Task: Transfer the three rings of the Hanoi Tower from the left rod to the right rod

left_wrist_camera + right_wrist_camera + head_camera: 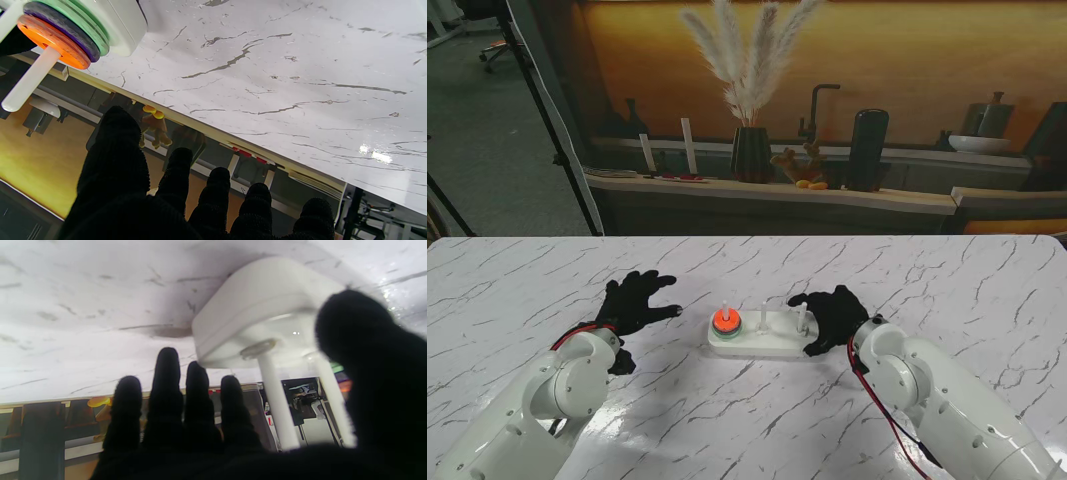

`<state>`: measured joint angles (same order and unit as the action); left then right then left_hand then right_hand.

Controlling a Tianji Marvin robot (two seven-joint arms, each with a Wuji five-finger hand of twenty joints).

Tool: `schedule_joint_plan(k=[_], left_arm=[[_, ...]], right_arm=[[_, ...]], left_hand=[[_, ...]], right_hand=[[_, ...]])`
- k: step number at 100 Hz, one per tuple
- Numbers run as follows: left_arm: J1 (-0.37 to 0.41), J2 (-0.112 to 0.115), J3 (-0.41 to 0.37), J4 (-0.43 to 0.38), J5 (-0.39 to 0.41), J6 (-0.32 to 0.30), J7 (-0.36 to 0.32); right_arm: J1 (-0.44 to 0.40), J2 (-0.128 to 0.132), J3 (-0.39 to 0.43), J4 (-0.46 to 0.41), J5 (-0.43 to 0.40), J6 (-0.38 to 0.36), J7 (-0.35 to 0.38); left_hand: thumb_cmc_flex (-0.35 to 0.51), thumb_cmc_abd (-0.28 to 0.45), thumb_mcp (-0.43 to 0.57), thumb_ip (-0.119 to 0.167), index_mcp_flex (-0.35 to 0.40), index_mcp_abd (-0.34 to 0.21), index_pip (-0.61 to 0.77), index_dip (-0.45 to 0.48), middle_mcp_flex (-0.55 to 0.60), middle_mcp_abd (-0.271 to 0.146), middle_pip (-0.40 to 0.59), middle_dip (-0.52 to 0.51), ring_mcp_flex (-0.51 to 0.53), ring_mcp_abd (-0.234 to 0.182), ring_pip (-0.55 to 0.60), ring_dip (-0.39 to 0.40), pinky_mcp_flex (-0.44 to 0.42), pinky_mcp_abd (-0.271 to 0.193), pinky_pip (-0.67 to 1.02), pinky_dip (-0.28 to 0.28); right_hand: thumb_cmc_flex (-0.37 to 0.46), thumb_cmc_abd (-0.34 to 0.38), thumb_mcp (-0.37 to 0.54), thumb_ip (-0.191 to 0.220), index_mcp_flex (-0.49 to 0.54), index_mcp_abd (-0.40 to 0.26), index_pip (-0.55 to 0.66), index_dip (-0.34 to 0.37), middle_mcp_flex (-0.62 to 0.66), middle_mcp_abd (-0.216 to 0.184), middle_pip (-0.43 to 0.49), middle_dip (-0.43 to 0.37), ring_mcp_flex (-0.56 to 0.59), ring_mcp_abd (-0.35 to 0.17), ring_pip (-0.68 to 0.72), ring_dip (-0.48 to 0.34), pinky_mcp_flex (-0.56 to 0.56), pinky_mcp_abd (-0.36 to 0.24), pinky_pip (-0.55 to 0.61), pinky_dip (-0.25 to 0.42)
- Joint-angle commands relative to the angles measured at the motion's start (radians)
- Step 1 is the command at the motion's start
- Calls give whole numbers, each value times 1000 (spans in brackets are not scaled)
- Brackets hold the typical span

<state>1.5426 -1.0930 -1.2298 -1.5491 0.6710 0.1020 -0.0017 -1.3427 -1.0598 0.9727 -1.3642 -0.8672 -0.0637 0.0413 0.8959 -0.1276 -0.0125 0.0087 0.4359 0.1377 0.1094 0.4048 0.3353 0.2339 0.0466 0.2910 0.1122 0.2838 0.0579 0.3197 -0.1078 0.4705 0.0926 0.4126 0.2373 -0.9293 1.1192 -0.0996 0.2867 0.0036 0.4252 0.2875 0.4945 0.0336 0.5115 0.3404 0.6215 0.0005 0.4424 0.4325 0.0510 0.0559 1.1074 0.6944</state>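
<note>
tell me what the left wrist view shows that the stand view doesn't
Only the left wrist view shows the stack clearly: orange ring on a purple ring on a green ring, all on one rod.

Only the stand view shows both hands, left hand and right hand, each open, flanking the base, and two bare rods.

Both show the marble table and the orange ring.

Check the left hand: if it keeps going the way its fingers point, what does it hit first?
Probably nothing on the table. The left hand points away from me and slightly right, passing left of the ring stack on the left rod. Bare marble tabletop lies ahead to the far edge, though depth is unclear.
</note>
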Motion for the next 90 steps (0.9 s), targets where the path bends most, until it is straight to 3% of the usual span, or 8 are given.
schedule_joint_plan(k=[1, 22, 28, 29, 33, 41, 78, 90], left_arm=[[0, -5, 4, 0, -3, -15, -13], [-17, -5, 23, 13, -2, -25, -14], [-33, -6, 43, 32, 5, -40, 0], [-37, -7, 48, 38, 8, -45, 8], [-51, -9, 66, 56, 19, -61, 34], [-70, -8, 92, 69, 45, -69, 43], [-117, -10, 161, 80, 18, -67, 18], [-128, -8, 178, 81, 9, -65, -4]], right_arm=[[-15, -1, 10, -10, 2, -2, 2], [-67, -2, 102, -65, 8, 2, 1], [-90, -4, 137, -86, 4, -1, -5], [-93, -4, 142, -88, 2, -3, -12], [-106, -7, 165, -98, -6, -8, -39], [-136, -12, 212, -132, -8, -8, -61], [-205, -24, 338, -197, -14, 11, -130], [-211, -22, 350, -196, -57, 55, -144]], left_hand=[[19, 27, -14, -22, -14, 13, -3, -11, -19, 11, -10, -10, -19, -18, -17, 1, -8, 24, -47, -12], [38, -30, -12, -17, -34, 18, -12, -15, -24, 9, -9, -10, -6, -9, -11, 2, -6, 28, -42, -8], [53, -90, -3, 1, -44, 28, -8, -11, -12, 11, 1, 3, 21, -3, 5, 15, 0, 47, 60, 81], [66, -122, 0, 10, -44, 36, -2, -6, -5, 18, 6, 10, 44, 4, 20, 30, 13, 63, 142, 141], [83, -162, 4, 21, -41, 42, 8, 4, 7, 22, 16, 23, 72, 12, 41, 53, 26, 69, 250, 214], [96, -194, 14, 29, -45, 46, 18, 23, 9, 21, 25, 45, 99, 17, 68, 91, 21, 71, 413, 292], [122, -252, 75, 27, -40, 48, 45, 69, 8, 24, 37, 79, 142, 32, 150, 195, 11, 71, 678, 309], [117, -265, 109, 24, -39, 45, 48, 87, 10, 27, 39, 87, 157, 38, 220, 278, 24, 62, 785, 346]], right_hand=[[-46, -20, 16, -70, -53, -21, -21, -6, -28, 6, -17, 3, -14, 15, -15, 7, -21, 306, -18, 18], [-81, 35, -13, -73, -53, -32, -42, -4, -34, 4, -37, -2, -33, 20, -46, 1, -41, 309, -53, 17], [-89, 76, -50, -64, -38, -47, -45, 5, -27, 3, -44, 0, -38, 24, -62, -3, -47, 312, -73, 16], [-93, 81, -52, -64, -34, -49, -45, 6, -26, 3, -44, 0, -37, 24, -63, -3, -46, 315, -73, 16], [-96, 91, -65, -60, -22, -56, -44, 11, -13, 1, -48, -1, -31, 25, -69, -5, -42, 322, -77, 17], [-90, 98, -73, -56, -16, -61, -45, 15, -5, -3, -56, -1, -32, 27, -84, -11, -47, 330, -103, 5], [-65, 129, -100, -44, 4, -52, -39, 27, 30, -3, -49, 6, -10, 27, -82, -8, -35, 334, -104, 0], [-22, 181, -152, -21, 15, -34, -30, 36, 43, 4, -37, 10, 2, 32, -69, -3, -22, 334, -90, -3]])
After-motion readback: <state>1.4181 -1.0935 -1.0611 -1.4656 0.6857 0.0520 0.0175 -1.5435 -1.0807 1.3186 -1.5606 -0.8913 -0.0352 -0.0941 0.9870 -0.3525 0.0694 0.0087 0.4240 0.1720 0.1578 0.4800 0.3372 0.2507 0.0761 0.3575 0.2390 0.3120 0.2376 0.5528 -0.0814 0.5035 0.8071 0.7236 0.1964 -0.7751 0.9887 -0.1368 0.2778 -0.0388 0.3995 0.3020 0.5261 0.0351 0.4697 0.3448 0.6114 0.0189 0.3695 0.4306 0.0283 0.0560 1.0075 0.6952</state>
